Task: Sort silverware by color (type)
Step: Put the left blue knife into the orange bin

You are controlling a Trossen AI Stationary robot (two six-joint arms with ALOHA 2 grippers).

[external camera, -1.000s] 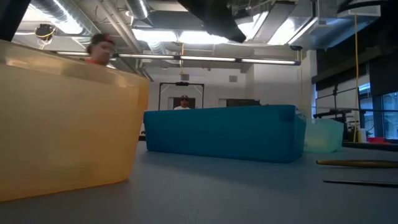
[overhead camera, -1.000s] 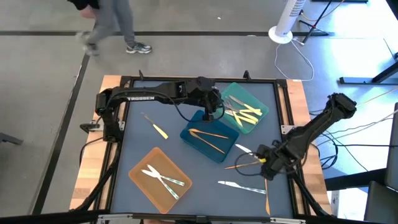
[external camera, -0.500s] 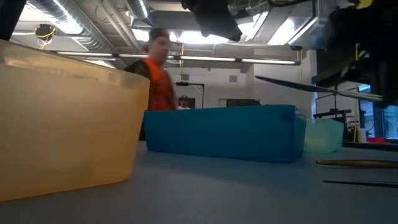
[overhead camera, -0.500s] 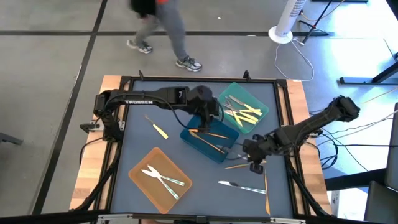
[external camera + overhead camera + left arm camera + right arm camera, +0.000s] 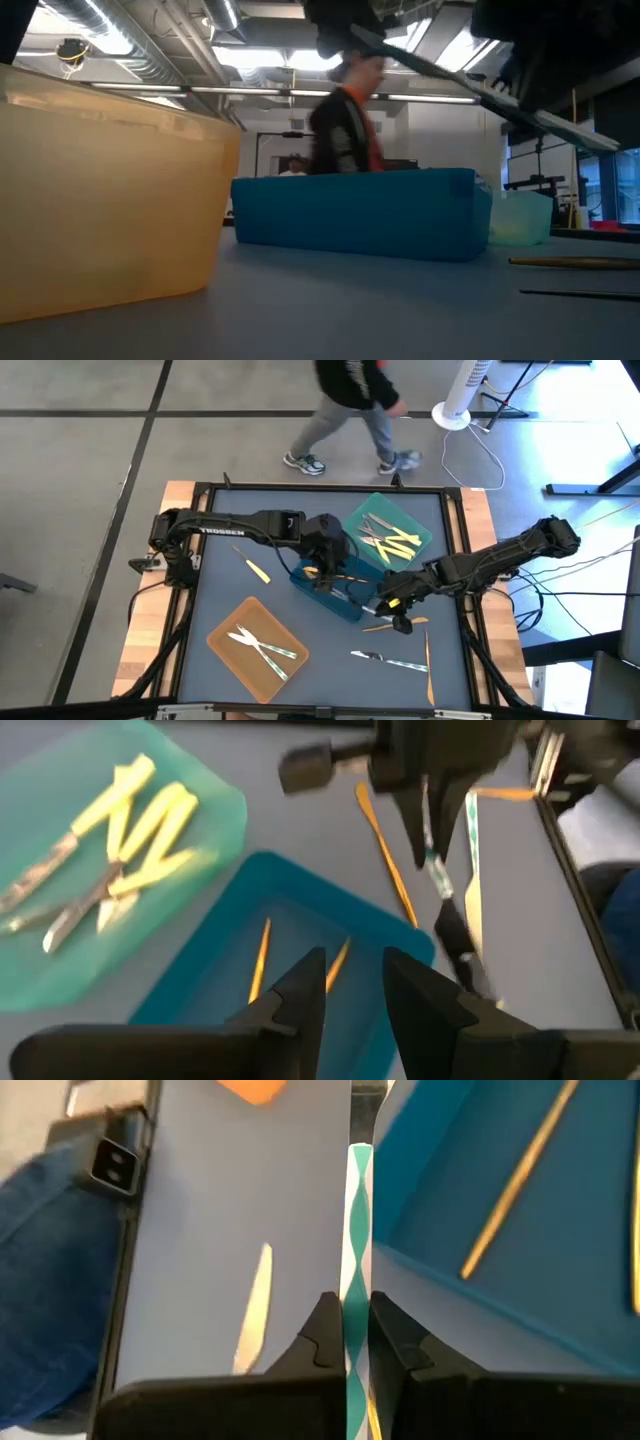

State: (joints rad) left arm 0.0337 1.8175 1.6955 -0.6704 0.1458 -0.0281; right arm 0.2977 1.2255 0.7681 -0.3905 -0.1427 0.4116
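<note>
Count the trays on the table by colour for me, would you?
teal tray: 1
blue tray: 1
orange tray: 1
Total: 3

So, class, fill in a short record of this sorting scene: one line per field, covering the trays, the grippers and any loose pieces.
trays: teal tray, blue tray, orange tray
left gripper: open above the blue tray
right gripper: shut on teal-patterned utensil beside the blue tray
loose on table: yellow piece
</note>
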